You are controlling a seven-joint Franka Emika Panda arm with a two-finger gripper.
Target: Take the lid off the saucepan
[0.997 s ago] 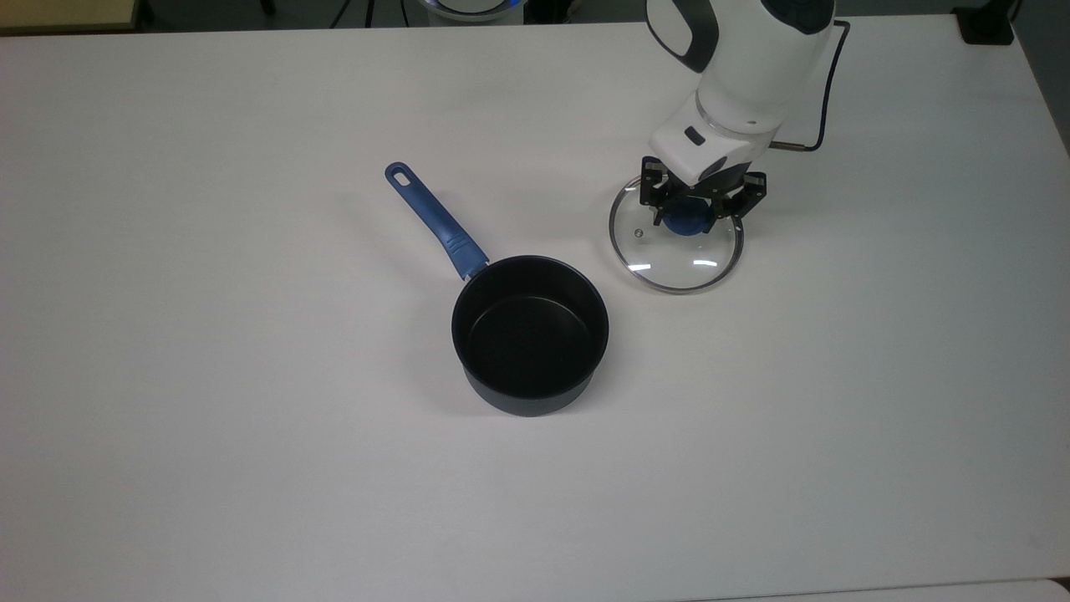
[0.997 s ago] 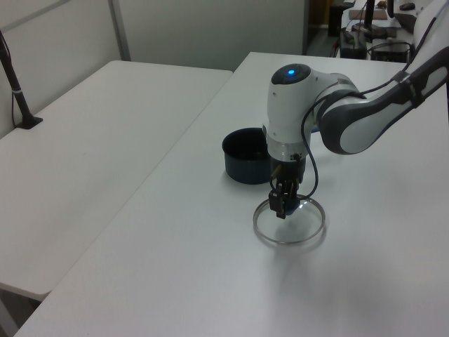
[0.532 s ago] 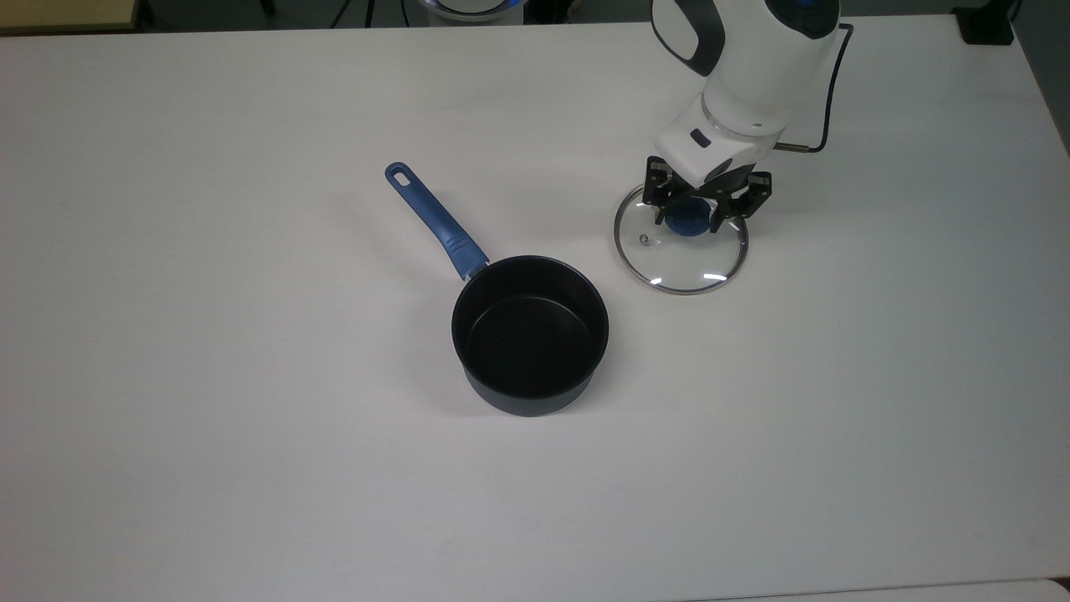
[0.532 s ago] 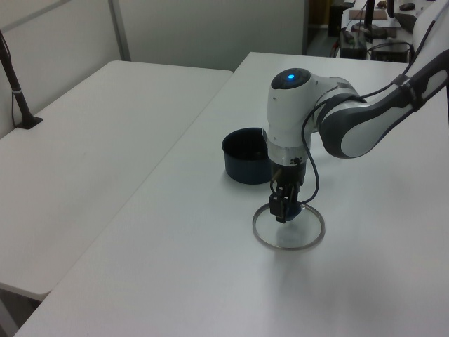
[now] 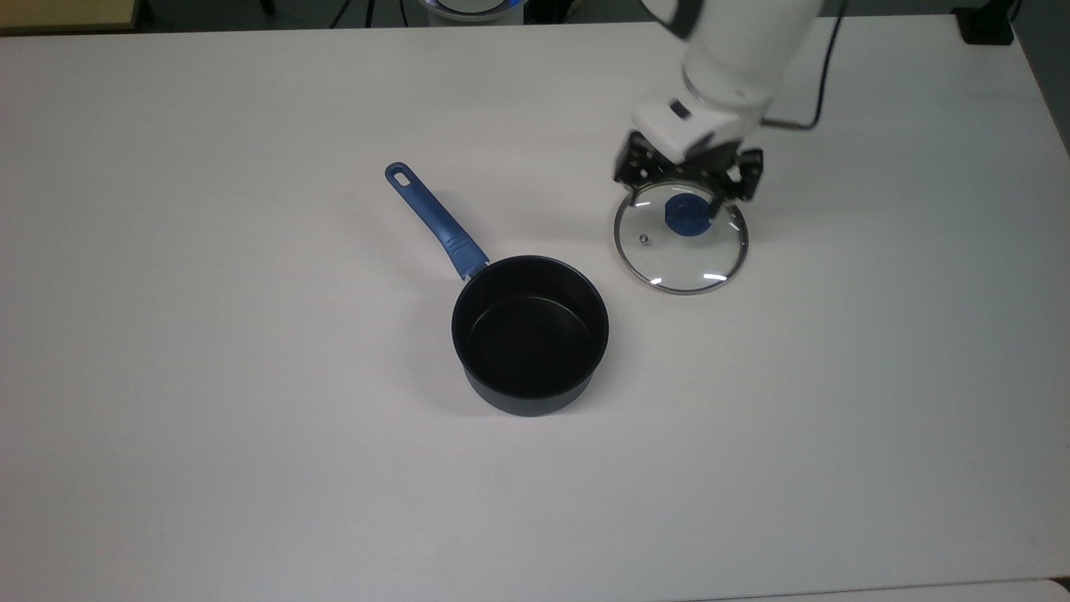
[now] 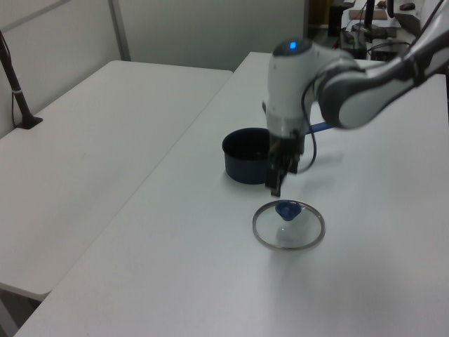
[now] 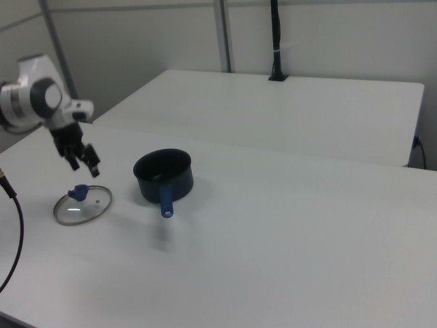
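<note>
White table carries an uncovered saucepan and, apart from it, a lid lying flat.
Saucepan sits mid-table, its blue handle pointing toward the top view's upper left. Well to the top view's right, the glass lid rests knob up. Above it hangs the gripper, lifted clear of the blue knob, fingers spread apart and holding nothing.

arm — cut off by top view's upper edge | lid lettering — illegible
</note>
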